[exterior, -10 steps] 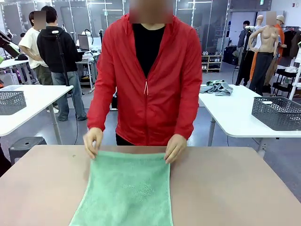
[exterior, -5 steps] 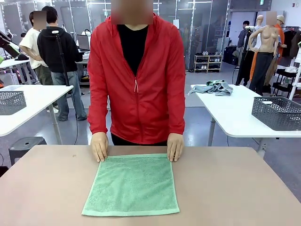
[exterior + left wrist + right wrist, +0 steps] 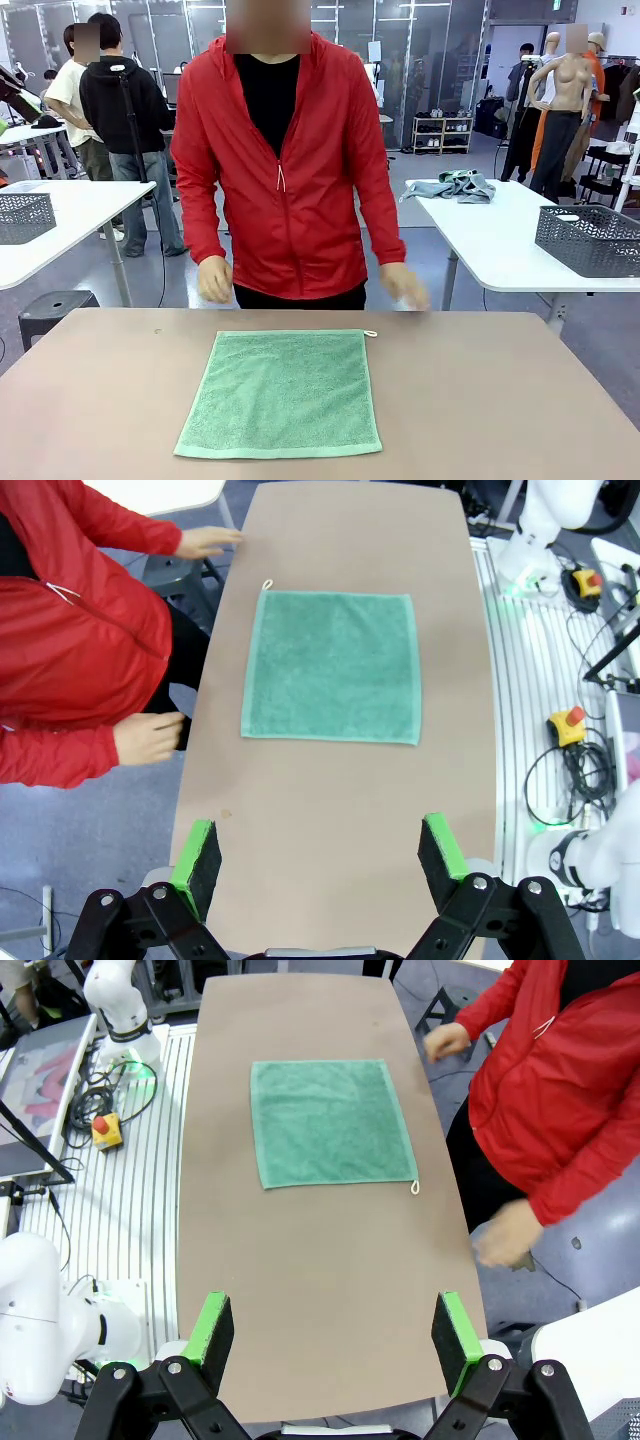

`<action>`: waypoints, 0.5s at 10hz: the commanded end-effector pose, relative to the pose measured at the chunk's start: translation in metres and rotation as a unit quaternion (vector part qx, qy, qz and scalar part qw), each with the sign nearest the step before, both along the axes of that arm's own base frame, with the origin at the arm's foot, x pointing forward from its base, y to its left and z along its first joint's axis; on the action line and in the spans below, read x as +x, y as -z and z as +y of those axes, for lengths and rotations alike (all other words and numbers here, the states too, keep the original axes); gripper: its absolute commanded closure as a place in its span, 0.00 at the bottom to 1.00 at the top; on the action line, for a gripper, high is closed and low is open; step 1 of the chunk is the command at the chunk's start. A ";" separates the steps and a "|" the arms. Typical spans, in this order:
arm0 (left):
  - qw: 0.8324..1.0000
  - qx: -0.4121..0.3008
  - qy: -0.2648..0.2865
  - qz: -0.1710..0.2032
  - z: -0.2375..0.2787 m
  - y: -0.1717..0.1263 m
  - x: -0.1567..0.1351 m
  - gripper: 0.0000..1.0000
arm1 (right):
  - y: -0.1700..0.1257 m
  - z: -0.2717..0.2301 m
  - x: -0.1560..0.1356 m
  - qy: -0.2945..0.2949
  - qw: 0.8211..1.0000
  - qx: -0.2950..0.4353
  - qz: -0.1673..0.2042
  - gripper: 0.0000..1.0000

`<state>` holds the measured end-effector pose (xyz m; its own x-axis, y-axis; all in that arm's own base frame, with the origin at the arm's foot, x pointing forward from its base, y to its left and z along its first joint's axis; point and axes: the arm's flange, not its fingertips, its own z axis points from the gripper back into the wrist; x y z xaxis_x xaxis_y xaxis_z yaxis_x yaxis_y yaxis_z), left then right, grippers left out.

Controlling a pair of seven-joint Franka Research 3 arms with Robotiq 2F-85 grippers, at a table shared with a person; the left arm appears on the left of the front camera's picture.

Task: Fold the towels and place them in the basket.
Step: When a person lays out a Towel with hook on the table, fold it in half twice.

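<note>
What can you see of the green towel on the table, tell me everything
The mint green towel is soft terry cloth, roughly square, spread flat and unfolded in the middle of the brown table. A small white loop sticks out from its far corner on the robot's right. Only the tabletop touches it.

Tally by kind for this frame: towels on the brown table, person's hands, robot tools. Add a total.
green towel: 1, flat on the table
person's hands: 2, both off the towel
tools: 2, left tool and right tool, both open and holding nothing
Total: 5
</note>
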<state>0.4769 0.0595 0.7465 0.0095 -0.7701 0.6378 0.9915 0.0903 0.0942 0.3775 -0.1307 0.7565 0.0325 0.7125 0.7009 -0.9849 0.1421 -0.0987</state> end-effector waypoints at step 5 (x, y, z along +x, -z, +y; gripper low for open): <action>1.000 0.000 0.000 -0.001 0.000 -0.002 -0.001 0.00 | 0.001 0.001 -0.002 -0.003 1.000 0.003 -0.001 0.00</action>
